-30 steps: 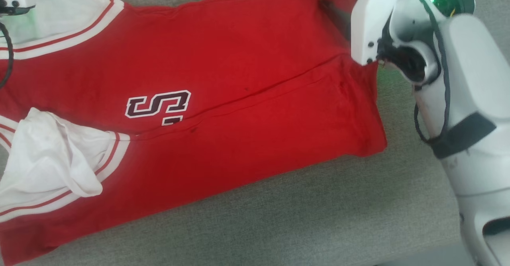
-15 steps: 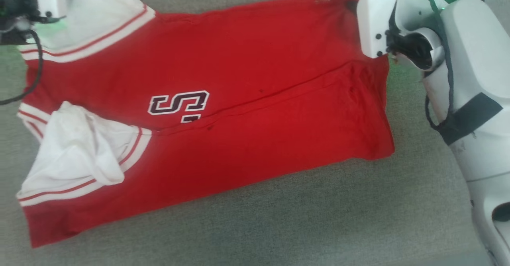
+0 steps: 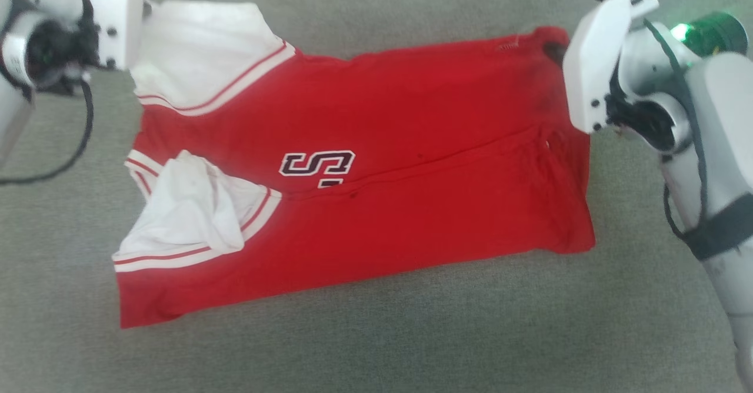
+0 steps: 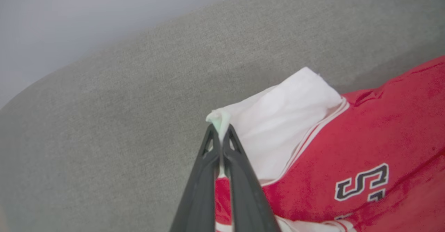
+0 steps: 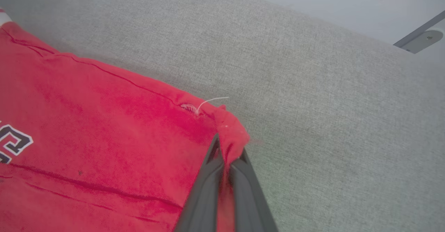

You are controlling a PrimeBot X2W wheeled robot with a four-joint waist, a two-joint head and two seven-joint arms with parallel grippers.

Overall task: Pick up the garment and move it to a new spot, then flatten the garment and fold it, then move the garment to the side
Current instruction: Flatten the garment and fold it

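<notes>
red garment, dark white-outlined letters

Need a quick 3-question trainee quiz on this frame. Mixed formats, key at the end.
1. True or false: the left end effector is shut on the tip of a white sleeve of the garment.
2. What does the right end effector pinch? A) a red hem corner B) a white sleeve C) the letters
3. Short answer: what does the spread garment lie on?

Key: 1 true. 2 A. 3 a grey fabric surface.
</notes>
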